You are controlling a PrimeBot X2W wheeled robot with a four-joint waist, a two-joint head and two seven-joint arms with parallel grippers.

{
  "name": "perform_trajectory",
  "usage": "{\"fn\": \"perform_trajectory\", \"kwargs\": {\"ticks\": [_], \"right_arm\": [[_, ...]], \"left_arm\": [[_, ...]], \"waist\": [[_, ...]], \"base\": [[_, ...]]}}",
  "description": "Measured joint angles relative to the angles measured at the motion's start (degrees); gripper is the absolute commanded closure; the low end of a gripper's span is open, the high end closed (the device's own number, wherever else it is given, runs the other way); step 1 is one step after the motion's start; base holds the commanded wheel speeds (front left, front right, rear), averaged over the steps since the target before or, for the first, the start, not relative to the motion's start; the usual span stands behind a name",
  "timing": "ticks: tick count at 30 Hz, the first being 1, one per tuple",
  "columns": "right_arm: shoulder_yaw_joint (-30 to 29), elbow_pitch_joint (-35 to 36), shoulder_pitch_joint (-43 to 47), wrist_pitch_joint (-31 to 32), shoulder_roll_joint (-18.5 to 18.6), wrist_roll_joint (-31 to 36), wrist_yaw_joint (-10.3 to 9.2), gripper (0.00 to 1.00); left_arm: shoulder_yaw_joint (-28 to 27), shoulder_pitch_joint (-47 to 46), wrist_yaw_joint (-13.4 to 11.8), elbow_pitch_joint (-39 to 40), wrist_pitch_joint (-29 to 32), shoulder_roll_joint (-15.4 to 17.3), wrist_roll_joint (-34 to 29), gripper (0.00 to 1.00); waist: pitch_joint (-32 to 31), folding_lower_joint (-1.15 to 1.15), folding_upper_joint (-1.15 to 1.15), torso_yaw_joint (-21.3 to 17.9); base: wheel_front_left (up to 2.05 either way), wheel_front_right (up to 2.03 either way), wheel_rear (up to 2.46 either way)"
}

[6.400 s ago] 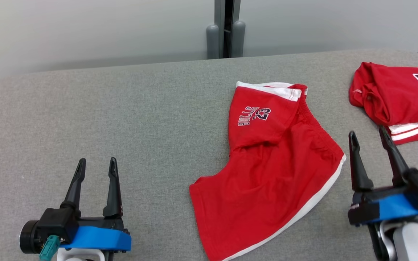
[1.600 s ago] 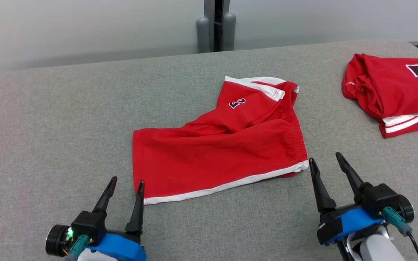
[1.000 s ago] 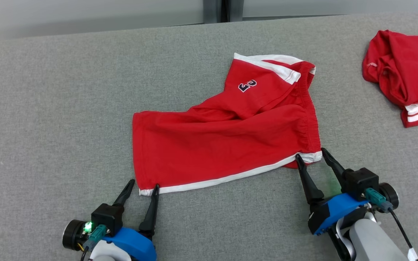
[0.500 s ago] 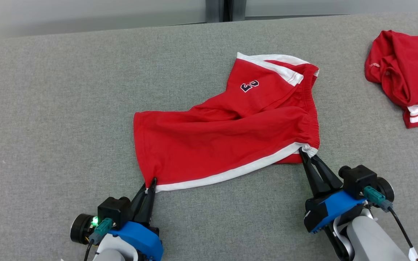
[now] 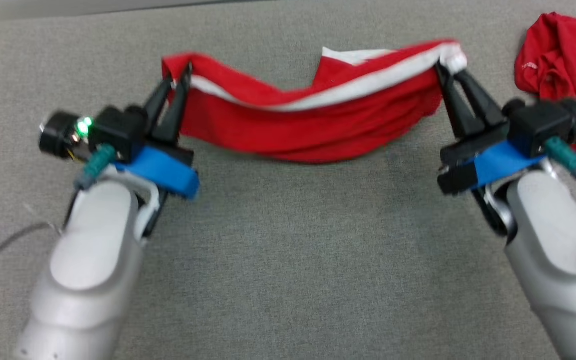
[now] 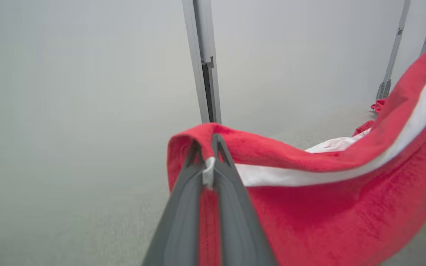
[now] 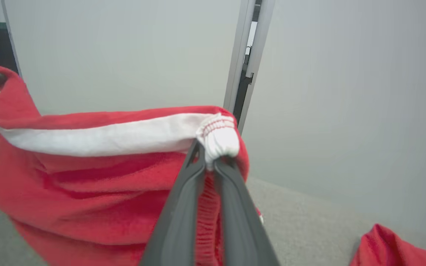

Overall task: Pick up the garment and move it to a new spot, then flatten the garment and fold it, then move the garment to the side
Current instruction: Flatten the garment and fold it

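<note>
While its pale forearm [image 5: 88, 270] rose from the near edge of the head view, the left gripper [image 5: 179, 77] was pinched tight on a white-striped corner of the red shorts [image 5: 313, 125]. Its fingers [image 6: 183, 207] nearly met, with cloth squeezed between them. The right gripper [image 5: 449, 74] was clamped the same way on the bunched white waistband corner. Between the two, the shorts sagged in a slack curve over the grey table [image 5: 288, 260]; whether the lowest fold touched it could not be told. Farther right lay another red garment [image 5: 563, 55], well apart.
</note>
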State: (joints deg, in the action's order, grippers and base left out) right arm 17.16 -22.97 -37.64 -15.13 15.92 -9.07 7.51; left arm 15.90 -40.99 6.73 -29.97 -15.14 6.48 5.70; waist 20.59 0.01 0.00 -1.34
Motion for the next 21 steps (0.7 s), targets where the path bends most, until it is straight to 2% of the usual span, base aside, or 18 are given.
{"fn": "perform_trajectory", "kwargs": {"ticks": [7,12,17,21], "right_arm": [[4.5,-4.57,-23.58,0.01,2.46,0.35,0.0,1.0],[5.5,-9.06,-40.3,0.03,2.92,-1.04,0.0,1.0],[8.04,-14.95,-51.26,0.23,3.26,-1.35,0.01,1.0],[9.22,-18.24,-57.09,0.11,2.96,-3.26,0.0,1.0]], "left_arm": [[1.35,-24.59,0.49,-4.43,0.46,3.03,-1.88,1.0],[2.68,-40.34,0.58,-8.66,1.01,4.26,-2.35,1.0],[3.11,-52.11,0.59,-13.62,1.1,4.17,-1.76,1.0],[3.91,-56.83,0.65,-15.04,0.63,3.0,-1.54,1.0]], "waist": [[6.01,0.01,0.0,-1.14],[10.25,0.01,0.0,-1.88],[12.08,0.02,0.0,-2.29],[11.87,0.0,0.0,-1.86]], "base": [[0.0,0.0,0.0],[0.0,0.0,0.0],[0.0,0.0,0.0],[0.0,0.0,0.0]]}}
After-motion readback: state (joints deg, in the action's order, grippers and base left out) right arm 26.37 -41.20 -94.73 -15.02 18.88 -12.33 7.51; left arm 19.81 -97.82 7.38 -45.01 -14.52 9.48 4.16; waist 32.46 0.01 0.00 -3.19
